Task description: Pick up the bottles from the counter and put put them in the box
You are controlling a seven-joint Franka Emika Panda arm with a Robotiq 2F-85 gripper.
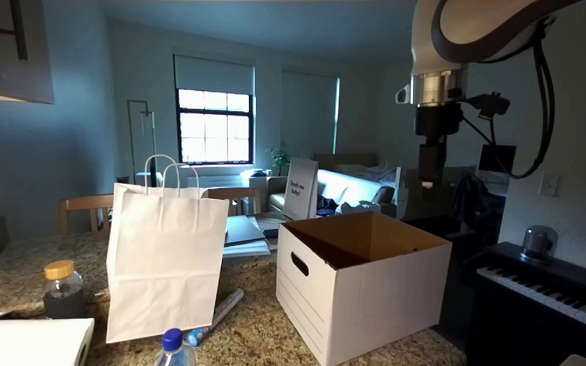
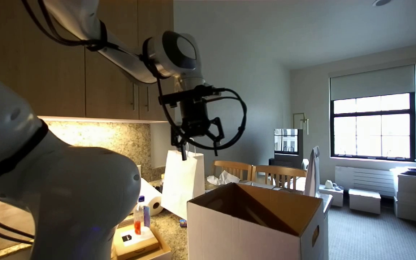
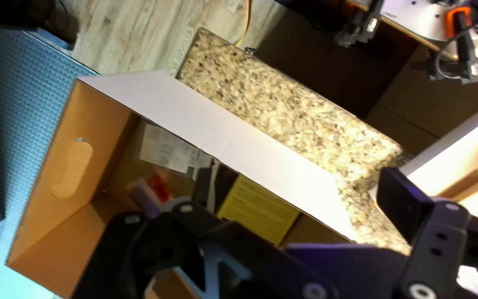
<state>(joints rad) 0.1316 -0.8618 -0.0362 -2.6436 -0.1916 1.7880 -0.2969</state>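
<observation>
The white cardboard box (image 1: 389, 300) stands open on the speckled counter (image 1: 257, 338); it also shows in an exterior view (image 2: 244, 234) and in the wrist view (image 3: 222, 128). A clear bottle (image 2: 138, 218) with orange-red contents and a blue cap stands upright beside small cartons. A blue-capped bottle (image 1: 173, 353) shows at the bottom edge in an exterior view. I cannot make out a darker slim bottle. My gripper (image 2: 200, 154) is open and empty, high above the box; it also shows from the side (image 1: 427, 184). In the wrist view my fingers (image 3: 301, 189) are wide apart over the box's edge.
A tall white paper bag (image 1: 166, 264) stands beside the box. A tube (image 1: 216, 315) lies between them. A wide orange-lidded bottle (image 1: 61, 290) stands left of the bag. A yellow paper (image 3: 259, 207) and a red-and-white item (image 3: 152, 191) lie inside the box.
</observation>
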